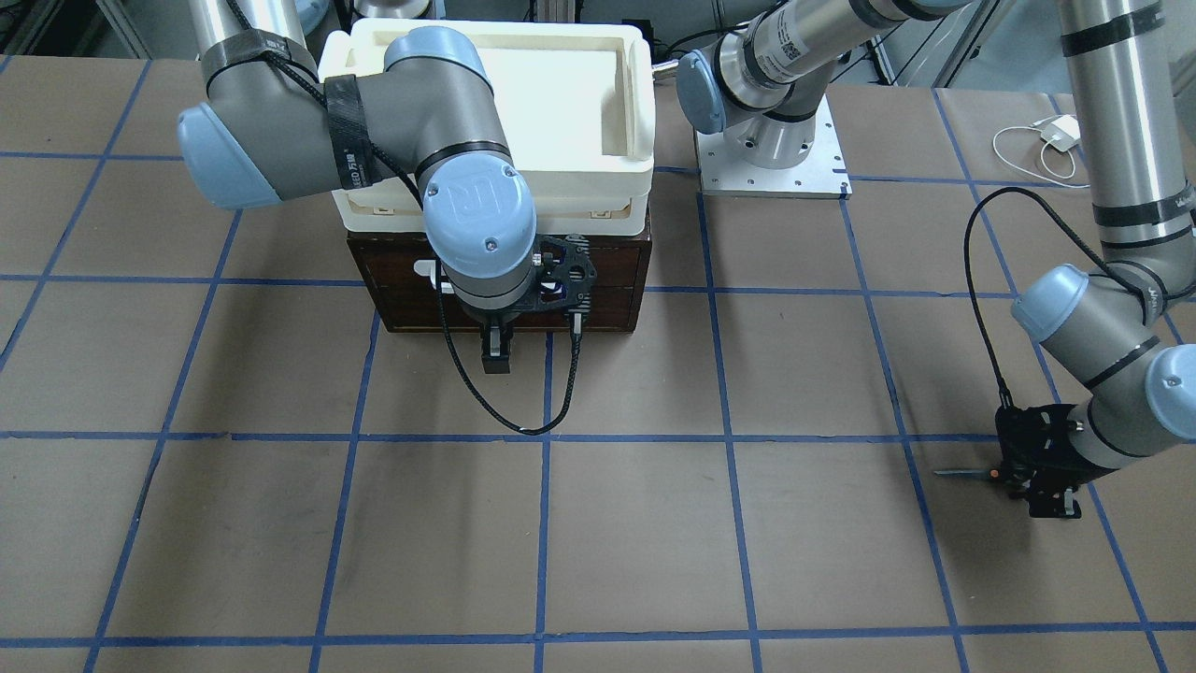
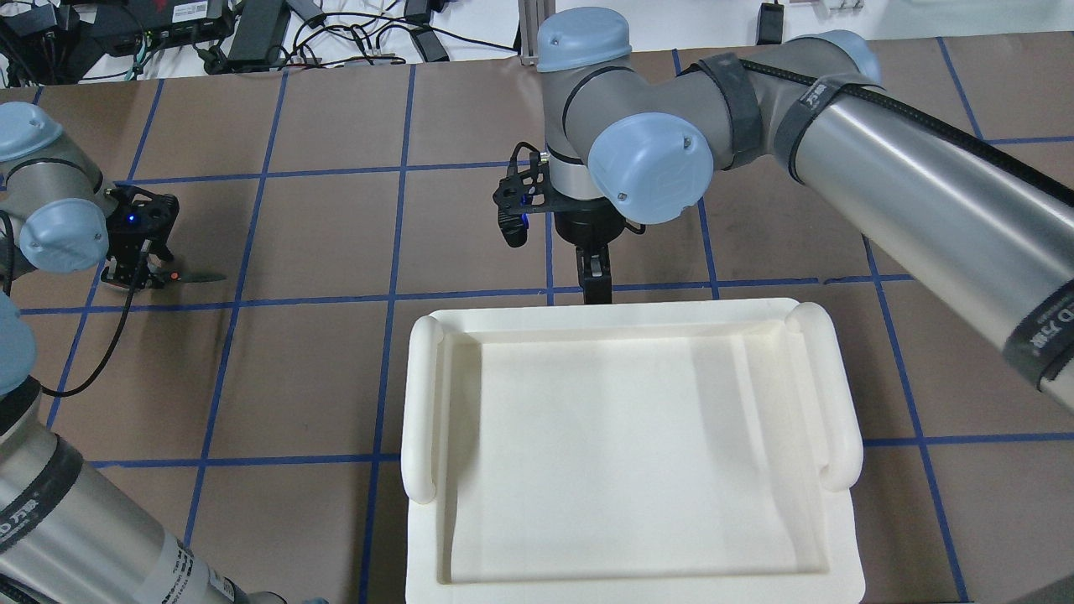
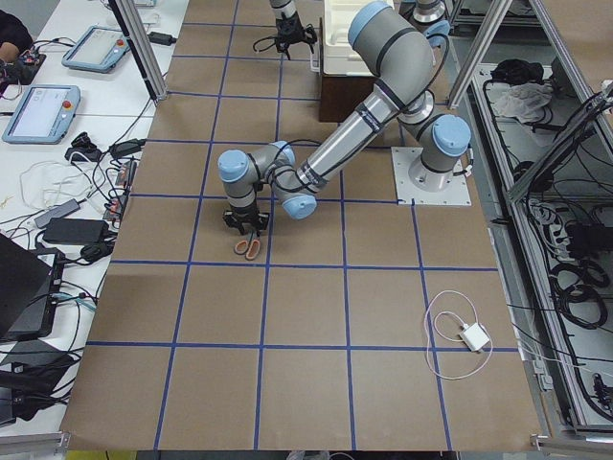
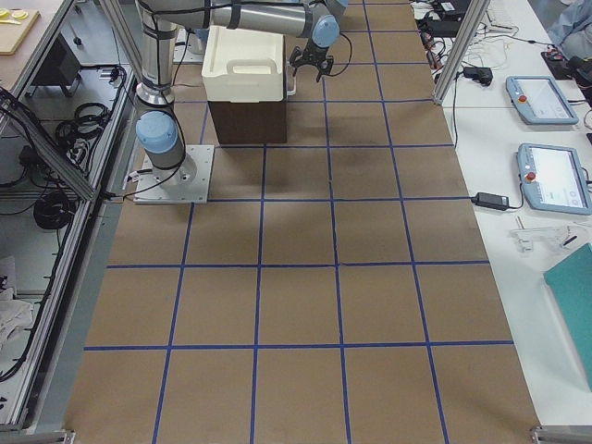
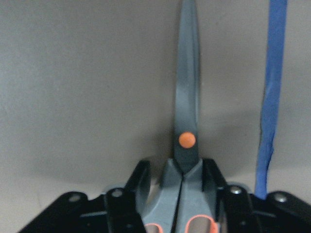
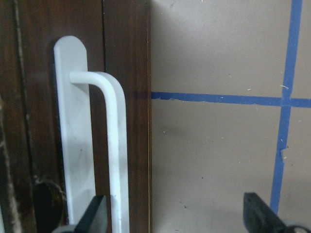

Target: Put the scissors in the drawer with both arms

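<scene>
The scissors [image 5: 188, 97] lie flat on the brown table with the blade pointing away from my left gripper [image 5: 177, 194]. Its fingers are closing in on both sides of the grey handles just behind the orange pivot. In the front-facing view the scissors [image 1: 961, 473] stick out of the left gripper [image 1: 1014, 479] at the table's right. The dark wooden drawer [image 1: 607, 280] is shut. My right gripper [image 6: 175, 213] is open, and the drawer's white bar handle [image 6: 114, 145] sits just inside its left finger. It hangs in front of the drawer [image 1: 496, 360].
A cream plastic tray [image 1: 561, 84] sits on top of the drawer cabinet. The left arm's base plate [image 1: 771, 159] is bolted beside it. A white charger with its cable [image 1: 1056, 136] lies near the table's edge. Blue tape lines grid the table.
</scene>
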Robot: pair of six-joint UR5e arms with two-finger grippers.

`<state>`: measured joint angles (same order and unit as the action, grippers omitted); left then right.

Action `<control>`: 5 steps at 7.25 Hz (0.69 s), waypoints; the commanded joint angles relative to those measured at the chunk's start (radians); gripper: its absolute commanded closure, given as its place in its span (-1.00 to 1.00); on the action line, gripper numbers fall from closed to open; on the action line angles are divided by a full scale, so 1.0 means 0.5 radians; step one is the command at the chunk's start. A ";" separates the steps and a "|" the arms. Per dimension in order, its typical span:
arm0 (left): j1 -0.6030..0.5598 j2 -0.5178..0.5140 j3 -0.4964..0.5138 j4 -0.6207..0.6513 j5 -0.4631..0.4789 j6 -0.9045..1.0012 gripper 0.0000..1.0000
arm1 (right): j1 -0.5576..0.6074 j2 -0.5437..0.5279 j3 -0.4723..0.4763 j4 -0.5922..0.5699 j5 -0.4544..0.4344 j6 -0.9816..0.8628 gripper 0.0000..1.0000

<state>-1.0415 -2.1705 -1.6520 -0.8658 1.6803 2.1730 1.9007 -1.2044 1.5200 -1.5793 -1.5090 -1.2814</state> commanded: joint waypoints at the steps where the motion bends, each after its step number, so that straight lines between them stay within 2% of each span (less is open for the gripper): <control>1: 0.000 0.021 0.000 0.001 0.008 0.001 1.00 | 0.000 -0.003 0.000 0.042 0.002 0.001 -1.00; 4: -0.043 0.085 0.024 -0.020 -0.023 -0.005 1.00 | 0.000 0.037 0.003 0.023 -0.022 -0.011 -1.00; 5: -0.055 0.147 0.027 -0.029 -0.114 -0.032 1.00 | -0.003 0.040 0.009 0.017 -0.022 -0.011 -1.00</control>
<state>-1.0597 -2.1289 -1.6419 -0.8738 1.6588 2.1682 1.9003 -1.1894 1.5224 -1.5673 -1.5182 -1.2860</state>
